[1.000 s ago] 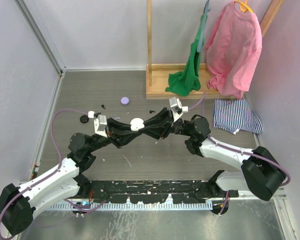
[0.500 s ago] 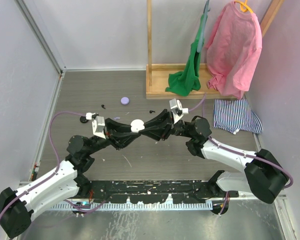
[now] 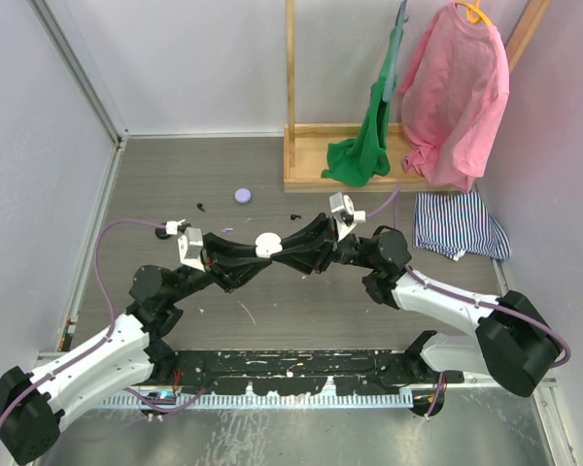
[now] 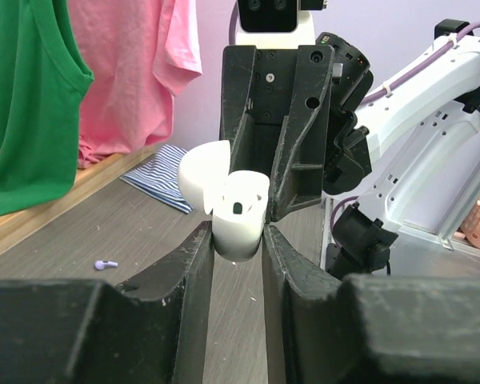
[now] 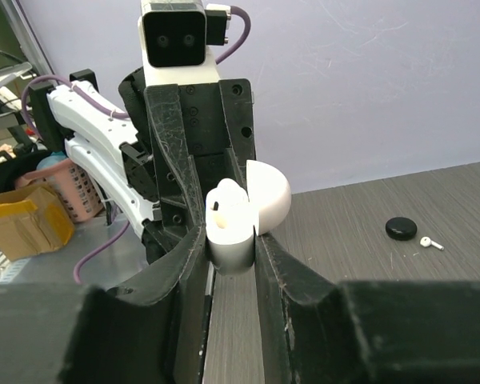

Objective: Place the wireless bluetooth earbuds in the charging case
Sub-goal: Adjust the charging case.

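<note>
Both arms match, look. The left arm [image 3: 102,351] and right arm [image 3: 435,299] wear smooth white shells between bulky black joint housings, and a lilac cable [image 4: 462,30] trails off each. The left gripper [image 4: 238,244] and right gripper [image 5: 232,244] are matte black, angular and ribbed, dotted with small screw holes. Each carries a white camera box [image 5: 176,36] with twin lenses.

Pink shirt [image 3: 457,97] hangs beside green shirt [image 3: 369,136].
</note>
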Robot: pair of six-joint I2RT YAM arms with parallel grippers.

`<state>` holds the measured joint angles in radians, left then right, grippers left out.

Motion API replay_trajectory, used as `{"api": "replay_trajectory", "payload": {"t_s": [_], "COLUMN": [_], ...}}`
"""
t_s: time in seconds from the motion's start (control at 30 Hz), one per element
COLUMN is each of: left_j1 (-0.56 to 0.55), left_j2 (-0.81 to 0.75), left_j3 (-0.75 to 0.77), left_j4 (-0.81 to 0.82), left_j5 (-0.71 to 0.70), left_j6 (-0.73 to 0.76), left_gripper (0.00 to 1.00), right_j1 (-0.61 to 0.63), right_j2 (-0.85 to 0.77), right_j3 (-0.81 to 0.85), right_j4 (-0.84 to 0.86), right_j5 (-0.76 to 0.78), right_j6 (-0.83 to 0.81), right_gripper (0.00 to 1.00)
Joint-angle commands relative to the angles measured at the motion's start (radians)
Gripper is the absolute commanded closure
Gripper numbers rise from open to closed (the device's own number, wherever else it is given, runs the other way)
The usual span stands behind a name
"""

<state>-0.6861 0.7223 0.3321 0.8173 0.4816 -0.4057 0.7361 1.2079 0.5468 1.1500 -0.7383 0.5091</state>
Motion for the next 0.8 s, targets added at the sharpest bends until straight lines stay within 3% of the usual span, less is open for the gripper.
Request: {"api": "replay_trajectory", "payload": {"t_s": [0.0, 0.27, 0.5, 0.77], "left_j1": [0.007, 0.008, 0.008, 0.008], "left_j2": [-0.031, -0.014, 0.013, 0.05], "left_j3": [0.001, 0.012, 0.027, 0.034], "left_j4": [0.043, 0.037, 0.056, 0.115], "left_j5": [-0.054, -0.041, -0.021, 0.0], "left_j6": [0.005, 0.003, -0.013, -0.042], "left_gripper": [0.75, 0.95, 0.97, 0.98], "right_j1": [-0.003, -0.003, -0.002, 0.002], "right_j2": [-0.039, -0.013, 0.007, 0.048], "right_j3": [-0.005, 0.003, 0.007, 0.017], "right_j4": [0.029, 0.043, 0.065, 0.111], "right_j5": [-0.012, -0.051, -0.077, -0.1], "right_j6": [-0.017, 0.005, 0.029, 0.075], "right_gripper": [0.99, 0.82, 0.71, 0.65]}}
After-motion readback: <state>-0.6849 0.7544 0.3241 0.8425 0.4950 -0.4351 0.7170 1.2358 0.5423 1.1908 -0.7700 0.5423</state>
